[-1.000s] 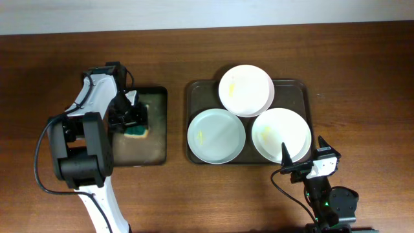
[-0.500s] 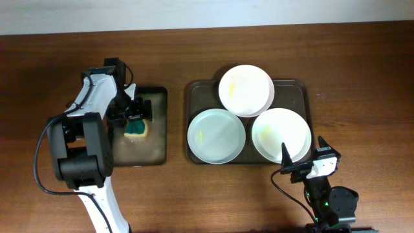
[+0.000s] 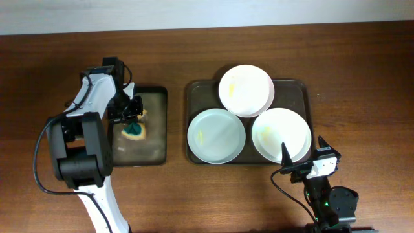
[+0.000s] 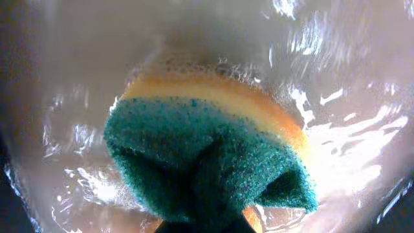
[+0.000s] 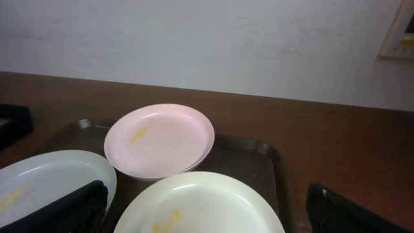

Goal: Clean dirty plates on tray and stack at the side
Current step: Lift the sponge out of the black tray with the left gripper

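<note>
Left of the tray, the left gripper has moved a touch toward the far side of the black tray over the last second; nothing on the tray has shifted. The jaws pinch the sponge: in the wrist view its green scrub face puckers into a fold where a dark finger bites in, and the yellow foam bulges behind. It hangs low over a wet, glistening film with bubbles at its edge, which looks like a dip to load it with soapy water before any wiping.

All three plates are on the tray: the far plate overhangs the tray's far rim and overlaps the other two, the left plate fills the tray's left half, and the right plate fills its right half. Each carries a faint yellow smear, so none looks cleaned and nothing is stacked beside the tray.

At the tray's near right corner the right gripper waits with fingers spread wide and empty, probably placed there to steady or lift a plate once scrubbing starts
</note>
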You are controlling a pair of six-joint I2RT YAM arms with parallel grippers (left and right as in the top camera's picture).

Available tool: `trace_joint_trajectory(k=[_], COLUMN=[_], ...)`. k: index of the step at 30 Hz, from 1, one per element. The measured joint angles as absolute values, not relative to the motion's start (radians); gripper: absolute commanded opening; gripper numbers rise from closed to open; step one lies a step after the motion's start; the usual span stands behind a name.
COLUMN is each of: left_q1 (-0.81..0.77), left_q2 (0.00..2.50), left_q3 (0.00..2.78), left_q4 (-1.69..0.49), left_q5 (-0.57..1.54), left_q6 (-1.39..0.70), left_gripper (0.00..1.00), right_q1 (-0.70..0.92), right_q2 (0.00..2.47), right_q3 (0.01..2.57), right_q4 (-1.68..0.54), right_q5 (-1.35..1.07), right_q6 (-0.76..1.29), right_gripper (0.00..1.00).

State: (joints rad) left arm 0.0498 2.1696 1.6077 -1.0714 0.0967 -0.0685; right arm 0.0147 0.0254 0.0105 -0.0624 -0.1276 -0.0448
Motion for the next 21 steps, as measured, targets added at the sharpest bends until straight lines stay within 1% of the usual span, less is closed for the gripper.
trace_joint_trajectory(k=[3, 9, 12, 15, 18, 20, 21], left_q1=[0.05, 0.049, 0.049, 0.049, 0.049, 0.049, 0.049], left_q2=[2.183, 2.188, 2.188, 2.188, 2.188, 2.184, 2.183], left_q3=[1.675, 1.982, 2.111, 2.161, 2.149, 2.085, 2.0], left_q4=[-1.195, -1.439, -1.508, -1.514, -1.503, -1.438, -1.372], left_q5=[0.097, 0.107, 0.117, 0.123, 0.123, 0.123, 0.124], left_q6=[-0.068, -0.068, -0.068, -0.068, -0.068, -0.068, -0.068], left_gripper=[0.0, 0.0, 0.0, 0.0, 0.0, 0.0, 0.0], right_q1=[0.015, 0.015, 0.015, 0.015, 0.015, 0.015, 0.015], right_q2=[0.025, 0.025, 0.025, 0.025, 0.025, 0.025, 0.025], right_q3=[0.01, 0.01, 0.01, 0.01, 0.01, 0.01, 0.01], right_q4=[-0.062, -0.062, -0.062, -0.062, -0.062, -0.062, -0.062], right_q5=[-0.128, -0.128, -0.128, -0.128, -0.128, -0.128, -0.128], right_q6=[-0.044, -0.044, -0.044, -0.044, -0.044, -0.044, -0.044], right_gripper=[0.98, 0.98, 0.98, 0.98, 0.99, 0.98, 0.98])
